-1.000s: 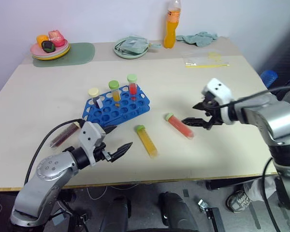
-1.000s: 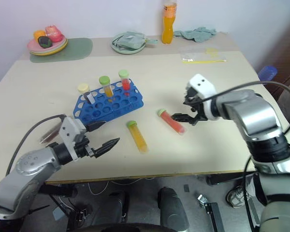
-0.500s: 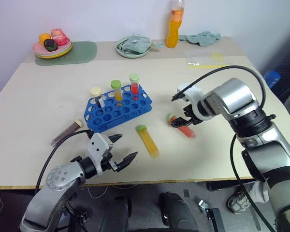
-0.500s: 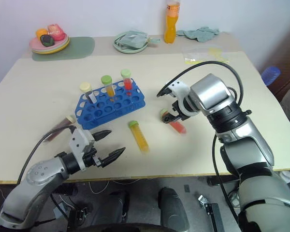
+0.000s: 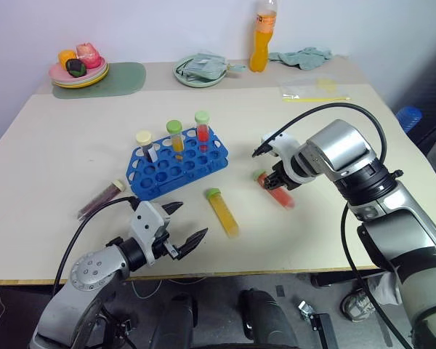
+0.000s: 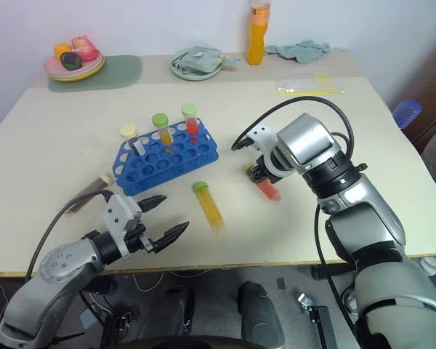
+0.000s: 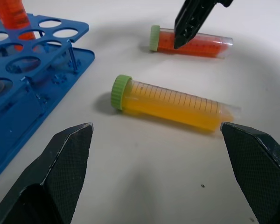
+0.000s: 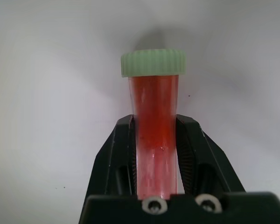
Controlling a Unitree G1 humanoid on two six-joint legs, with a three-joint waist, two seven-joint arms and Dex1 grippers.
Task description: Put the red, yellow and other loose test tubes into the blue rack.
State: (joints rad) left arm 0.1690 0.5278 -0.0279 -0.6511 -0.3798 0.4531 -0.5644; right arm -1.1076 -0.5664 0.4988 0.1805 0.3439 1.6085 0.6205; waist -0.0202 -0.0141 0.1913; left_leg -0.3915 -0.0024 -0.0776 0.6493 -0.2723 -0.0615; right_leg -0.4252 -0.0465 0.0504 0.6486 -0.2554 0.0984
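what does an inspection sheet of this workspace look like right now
surface: beige table top, flat.
job's things: blue plastic rack holds three upright capped tubes; red green-capped tube lies on the table in the right gripper; yellow green-capped tube lies loose; dark tube lies left of the rack.
clutter: orange drink bottle, plate of toy food, green dish with cloth, teal cloth, clear bag.
grippers: left gripper open, near the table's front edge; right gripper shut on the red tube.
cables: black cable loops over the right arm.
surroundings: pale wall.
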